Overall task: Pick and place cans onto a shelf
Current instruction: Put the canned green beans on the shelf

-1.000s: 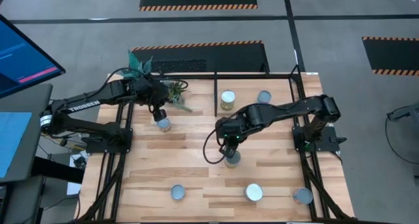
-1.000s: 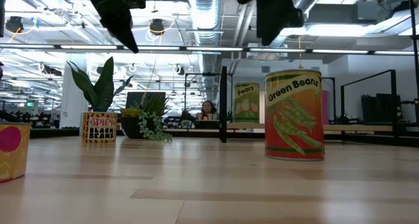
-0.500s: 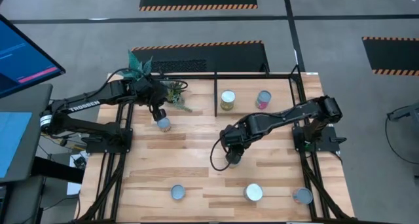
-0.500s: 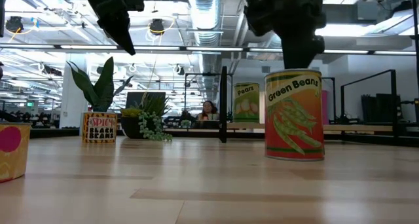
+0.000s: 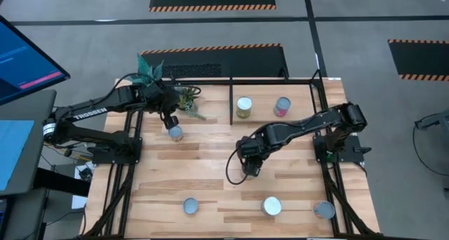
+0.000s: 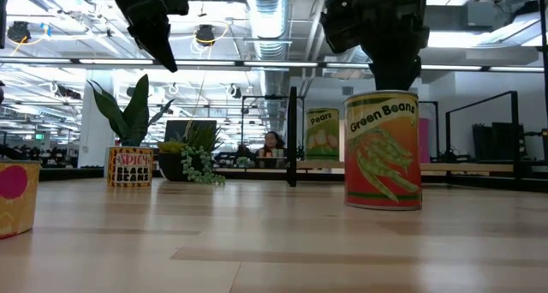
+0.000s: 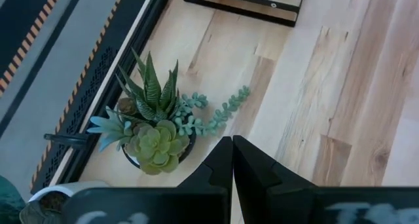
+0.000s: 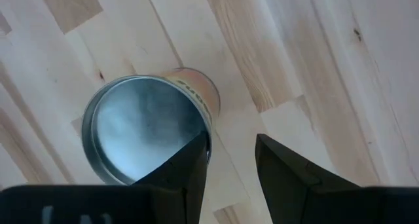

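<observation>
Right wrist view: right pincer [image 8: 229,162] apart, one finger at Green Beans can [image 8: 144,129] rim; left pincer [image 7: 232,160] together.

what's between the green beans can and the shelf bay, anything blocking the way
Nothing visible blocks it. The right gripper hangs open just over the Green Beans can, and only bare table lies between it and the shelf. Two cans already sit inside, with free base beside them.

Potted succulent [image 7: 156,140] beside tall leafy plant [image 6: 128,113].
</observation>
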Tool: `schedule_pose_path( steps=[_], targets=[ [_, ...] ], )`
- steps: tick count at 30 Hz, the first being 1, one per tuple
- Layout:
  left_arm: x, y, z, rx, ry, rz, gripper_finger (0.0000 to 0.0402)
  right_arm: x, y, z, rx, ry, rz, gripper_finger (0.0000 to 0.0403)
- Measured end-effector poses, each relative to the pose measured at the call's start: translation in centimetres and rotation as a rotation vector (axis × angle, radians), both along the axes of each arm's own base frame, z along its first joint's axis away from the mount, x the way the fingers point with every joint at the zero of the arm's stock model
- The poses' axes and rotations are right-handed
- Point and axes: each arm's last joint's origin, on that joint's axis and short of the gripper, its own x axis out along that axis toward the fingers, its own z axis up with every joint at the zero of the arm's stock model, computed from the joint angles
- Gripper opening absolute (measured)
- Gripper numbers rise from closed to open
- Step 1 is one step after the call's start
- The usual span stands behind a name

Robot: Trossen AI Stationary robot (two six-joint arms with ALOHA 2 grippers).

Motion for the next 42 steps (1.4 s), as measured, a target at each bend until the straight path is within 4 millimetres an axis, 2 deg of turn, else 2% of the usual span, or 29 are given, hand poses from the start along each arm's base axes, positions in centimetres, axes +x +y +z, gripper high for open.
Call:
schedule_pose_path(
  steps=[10, 20, 23, 27, 33, 42],
  targets=[
    [0.0, 0.0, 0.0, -0.001, 0.0, 0.0, 0.0, 0.5, -0.2, 0.0, 0.012, -0.039, 0.053, 0.0153],
    [0.0, 0.0, 0.0, -0.002, 0.003, 0.001, 0.0, 0.8, -0.2, -1.3, 0.136, -0.093, 0.041, 0.0118],
    [0.0, 0.0, 0.0, -0.002, 0.003, 0.001, 0.0, 0.8, -0.2, -1.3, 0.142, -0.093, 0.017, 0.009],
    [0.0, 0.0, 0.0, -0.003, 0.003, 0.0, 0.0, 0.7, -0.2, -0.9, 0.137, -0.108, 0.014, 0.0018],
    [0.0, 0.0, 0.0, -0.003, 0.003, 0.0, 0.0, -0.1, -1.0, 0.7, 0.058, -0.16, -0.035, 0.0005],
    [0.0, 0.0, 0.0, -0.003, 0.002, 0.0, 0.0, -3.4, -4.6, 6.1, -0.01, -0.287, -0.18, 0.0002]
  ],
)
